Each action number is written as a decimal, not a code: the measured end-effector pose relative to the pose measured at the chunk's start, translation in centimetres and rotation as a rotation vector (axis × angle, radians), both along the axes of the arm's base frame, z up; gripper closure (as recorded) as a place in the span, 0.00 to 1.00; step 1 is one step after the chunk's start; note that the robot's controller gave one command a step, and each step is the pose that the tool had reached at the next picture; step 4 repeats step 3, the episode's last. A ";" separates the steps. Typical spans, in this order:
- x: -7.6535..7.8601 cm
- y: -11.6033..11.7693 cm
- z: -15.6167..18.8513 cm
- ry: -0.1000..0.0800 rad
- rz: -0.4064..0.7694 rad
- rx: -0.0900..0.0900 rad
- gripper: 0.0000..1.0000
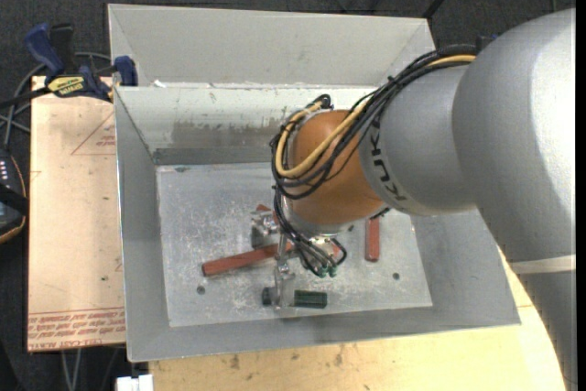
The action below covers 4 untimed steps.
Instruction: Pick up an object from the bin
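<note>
Nearest thing: we see a small dark green piece (312,298), short and blocky, lying flat on the floor of the bin near its front wall, about midway along that wall; it lies just beside the tip of the gripper, on the side towards the arm
Gripper (279,287): it hangs low over the front middle of the bin, pointing down at the floor; its tip is close by the left end of the green piece; we cannot make out anything held in it
Claw state: we cannot tell whether it is spread or pressed together; the wrist and its wiring hide too much of it
Red-brown stick (236,264): long, flat and narrow; it lies slantwise on the floor left of the gripper; its right end runs in under the gripper's body
Orange-red cylinder (373,241): short and slim; it lies well apart from the gripper, towards the right side of the floor, partly under the arm
Bin (183,197): grey metal; its floor is scuffed and scratched
Robot: an orange cover (334,165) sits at the wrist; black and yellow cables (295,162) loop around it; the silver arm (494,133) reaches in from the right
</note>
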<state>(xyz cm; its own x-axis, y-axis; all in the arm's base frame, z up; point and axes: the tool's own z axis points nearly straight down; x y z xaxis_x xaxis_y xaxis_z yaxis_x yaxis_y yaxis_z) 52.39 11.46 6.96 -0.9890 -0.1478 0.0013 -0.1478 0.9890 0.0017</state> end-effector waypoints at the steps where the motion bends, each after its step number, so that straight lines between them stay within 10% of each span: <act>1: 0.1 0.0 0.1 -0.003 -0.002 0.000 0.00; 2: 0.2 0.1 0.4 -0.003 -0.002 0.001 1.00; 3: 0.4 0.2 7.5 -0.010 -0.003 0.001 1.00; 4: 0.4 0.2 7.5 -0.010 -0.003 0.001 1.00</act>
